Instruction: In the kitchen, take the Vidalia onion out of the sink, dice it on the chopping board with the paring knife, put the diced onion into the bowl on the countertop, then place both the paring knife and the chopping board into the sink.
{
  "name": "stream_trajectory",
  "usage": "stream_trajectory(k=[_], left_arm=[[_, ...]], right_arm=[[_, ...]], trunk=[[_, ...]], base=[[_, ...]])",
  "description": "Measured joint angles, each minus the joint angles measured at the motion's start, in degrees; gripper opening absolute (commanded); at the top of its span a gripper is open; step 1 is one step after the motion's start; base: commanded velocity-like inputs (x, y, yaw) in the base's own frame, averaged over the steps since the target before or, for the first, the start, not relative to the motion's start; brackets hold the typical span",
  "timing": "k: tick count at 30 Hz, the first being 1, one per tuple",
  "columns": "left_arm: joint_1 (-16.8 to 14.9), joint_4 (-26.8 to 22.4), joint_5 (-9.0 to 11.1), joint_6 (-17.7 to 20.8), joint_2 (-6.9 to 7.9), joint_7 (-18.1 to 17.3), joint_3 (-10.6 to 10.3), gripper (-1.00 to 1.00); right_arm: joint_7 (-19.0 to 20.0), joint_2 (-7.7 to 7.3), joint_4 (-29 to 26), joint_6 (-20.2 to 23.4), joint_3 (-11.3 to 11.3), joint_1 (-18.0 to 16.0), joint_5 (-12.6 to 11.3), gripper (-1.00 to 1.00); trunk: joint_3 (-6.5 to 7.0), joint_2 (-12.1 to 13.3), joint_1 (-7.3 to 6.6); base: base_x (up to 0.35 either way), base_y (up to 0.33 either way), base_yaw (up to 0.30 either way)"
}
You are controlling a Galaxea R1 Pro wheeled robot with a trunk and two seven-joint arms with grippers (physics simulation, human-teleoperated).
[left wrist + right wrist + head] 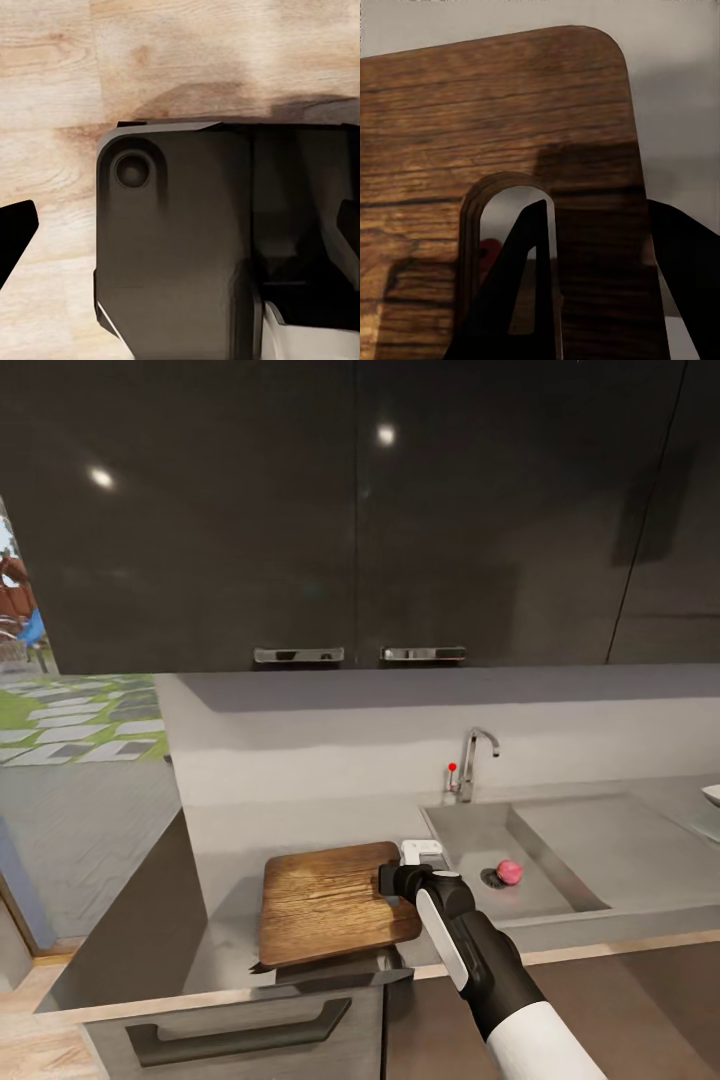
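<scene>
The brown chopping board (330, 905) is held above the grey countertop (230, 840) left of the sink (560, 850). My right gripper (392, 882) is at its right short edge. In the right wrist view one finger (521, 285) pokes through the board's (495, 127) handle slot and the other sits outside the edge, shut on the strip between. A red patch (489, 251) shows through the slot, perhaps the paring knife's handle. The pinkish Vidalia onion (509, 872) rests in the sink by the drain. The white bowl (712, 795) peeks in at far right. My left gripper (180, 232) hangs open over wood floor.
A chrome faucet (472, 760) with a red-tipped lever (452, 767) stands behind the sink. Glossy black upper cabinets (350, 510) hang overhead. A grey drawer with a black handle (240, 1035) sits below the board. The robot's dark base (180, 247) lies under the left gripper.
</scene>
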Motion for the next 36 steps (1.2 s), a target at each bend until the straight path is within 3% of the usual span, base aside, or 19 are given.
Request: stream_trajectory(k=[20,36], left_arm=[[0.0,0.0,0.1,0.0,0.08,0.0,0.0,1.00],[0.0,0.0,0.0,0.0,0.08,0.0,0.0,1.00]], right_arm=[[0.1,0.00,0.0,0.0,0.0,0.0,0.0,-1.00],[0.1,-0.04,0.0,0.0,0.0,0.0,0.0,-1.00]], trunk=[[3.59,8.0,-4.40],[3.59,8.0,-4.40]], base=[[0.000,0.000,0.000],[0.000,0.000,0.000]])
